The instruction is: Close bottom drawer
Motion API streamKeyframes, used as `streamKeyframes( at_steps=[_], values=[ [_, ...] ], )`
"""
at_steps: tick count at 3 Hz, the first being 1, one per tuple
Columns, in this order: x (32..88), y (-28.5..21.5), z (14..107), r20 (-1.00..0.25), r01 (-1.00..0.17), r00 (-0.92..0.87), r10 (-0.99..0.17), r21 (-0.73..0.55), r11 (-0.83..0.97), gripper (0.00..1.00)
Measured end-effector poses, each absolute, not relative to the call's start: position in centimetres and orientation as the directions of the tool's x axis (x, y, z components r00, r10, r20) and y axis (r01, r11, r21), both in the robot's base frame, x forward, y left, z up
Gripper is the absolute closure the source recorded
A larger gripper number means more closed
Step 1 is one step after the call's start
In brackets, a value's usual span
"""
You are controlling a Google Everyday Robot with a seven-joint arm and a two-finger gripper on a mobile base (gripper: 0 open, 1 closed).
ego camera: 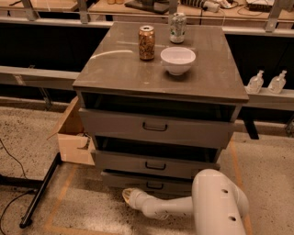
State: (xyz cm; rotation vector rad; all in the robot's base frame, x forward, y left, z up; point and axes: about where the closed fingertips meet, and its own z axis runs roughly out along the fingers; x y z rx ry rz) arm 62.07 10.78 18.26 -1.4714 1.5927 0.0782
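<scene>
White rounded arm (216,204), cream claw (129,196) (low, by bottom drawer (138,182))

Lab or workshop here: taped speckled floor (32,131), workbenches (46,4) behind, loose cables (7,153); gripper (130,197) low before the bottom drawer (147,182).

The one camera sat high and in front of the cabinet (119,69), tilted steeply down and facing its drawer fronts. It stood behind and above the gripper (130,197). The arm (216,204) filled the lower right corner as the nearest thing to the lens. From there it reached left to the gripper, which lay low before the left part of the bottom drawer (151,184). Above and beyond the gripper the view ran over the cabinet top to the workbenches (50,4), farthest off.
</scene>
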Motion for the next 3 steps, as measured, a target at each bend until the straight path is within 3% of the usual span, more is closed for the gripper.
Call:
streamKeyframes(
  at_steps=[1, 2, 3],
  values=[
    [62.06, 10.87, 18.25, -0.645, -0.808, 0.156, -0.748, -0.518, 0.279, 0.15],
    [62.04, 11.01, 18.25, -0.646, -0.809, 0.156, -0.747, -0.518, 0.278, 0.0],
    [62.04, 11.01, 18.25, -0.646, -0.809, 0.156, -0.747, -0.518, 0.278, 0.0]
  ],
)
